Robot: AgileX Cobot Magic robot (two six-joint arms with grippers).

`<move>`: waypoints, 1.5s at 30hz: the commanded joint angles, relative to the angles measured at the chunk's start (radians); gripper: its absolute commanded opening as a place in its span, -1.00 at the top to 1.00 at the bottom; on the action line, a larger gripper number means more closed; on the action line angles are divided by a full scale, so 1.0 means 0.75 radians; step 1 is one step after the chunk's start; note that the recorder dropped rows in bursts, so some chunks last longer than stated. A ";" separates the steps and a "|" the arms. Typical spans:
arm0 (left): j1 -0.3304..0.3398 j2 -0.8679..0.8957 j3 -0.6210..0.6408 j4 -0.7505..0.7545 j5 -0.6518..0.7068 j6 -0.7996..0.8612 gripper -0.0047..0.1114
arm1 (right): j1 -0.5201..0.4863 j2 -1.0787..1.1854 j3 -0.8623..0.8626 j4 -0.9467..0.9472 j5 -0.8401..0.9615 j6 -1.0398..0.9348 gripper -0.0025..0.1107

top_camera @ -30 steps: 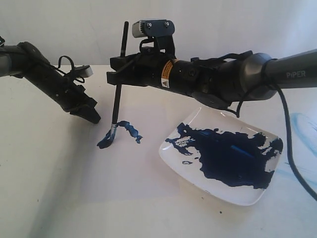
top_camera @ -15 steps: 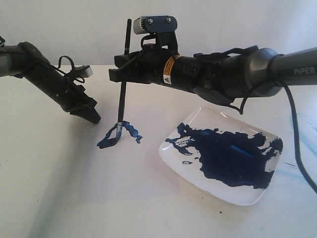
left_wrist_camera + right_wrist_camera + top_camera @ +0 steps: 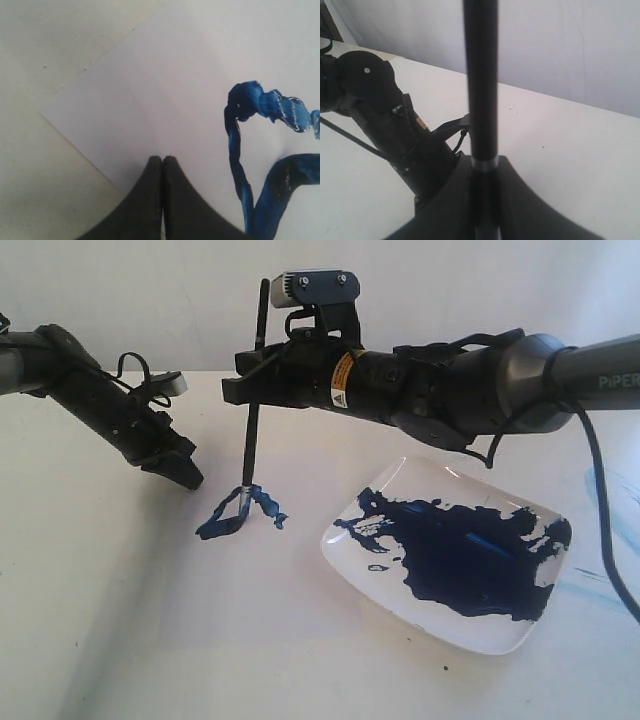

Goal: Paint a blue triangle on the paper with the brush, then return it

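Two end effectors show: the right end effector [image 3: 238, 390] clenches the brush [image 3: 249, 445] nearly upright, its tip touching the blue triangle [image 3: 240, 512] on the paper [image 3: 150, 85]; the left end effector [image 3: 162, 162], pinched together and empty, points down near the paper's edge on the desk [image 3: 45, 55]

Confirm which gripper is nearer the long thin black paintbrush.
Right. The right gripper is shut on the long thin black paintbrush, holding it upright. The left gripper, shut and empty, sits apart to its left in the exterior view, low beside the dark blue painted strokes.
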 commanded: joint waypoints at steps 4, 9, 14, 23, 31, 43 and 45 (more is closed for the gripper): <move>-0.003 0.006 -0.007 -0.014 0.034 -0.001 0.92 | -0.004 -0.054 0.003 -0.013 0.121 -0.058 0.96; -0.003 0.006 -0.007 -0.014 0.034 -0.001 0.92 | -0.004 -0.062 0.003 -0.013 0.163 -0.078 0.96; -0.003 0.006 -0.007 -0.014 0.034 -0.001 0.92 | -0.004 -0.064 0.003 -0.013 0.169 -0.087 0.96; -0.003 0.006 -0.007 -0.014 0.034 -0.001 0.92 | -0.011 -0.091 0.003 -0.013 0.202 -0.103 0.96; -0.003 0.006 -0.007 -0.014 0.034 -0.001 0.92 | -0.014 -0.103 0.003 -0.013 0.201 -0.103 0.96; -0.003 0.006 -0.007 -0.014 0.034 -0.001 0.92 | -0.014 -0.140 0.003 -0.013 0.201 -0.103 0.96; -0.003 0.006 -0.007 -0.014 0.034 -0.001 0.92 | -0.014 -0.152 0.003 -0.013 0.201 -0.103 0.96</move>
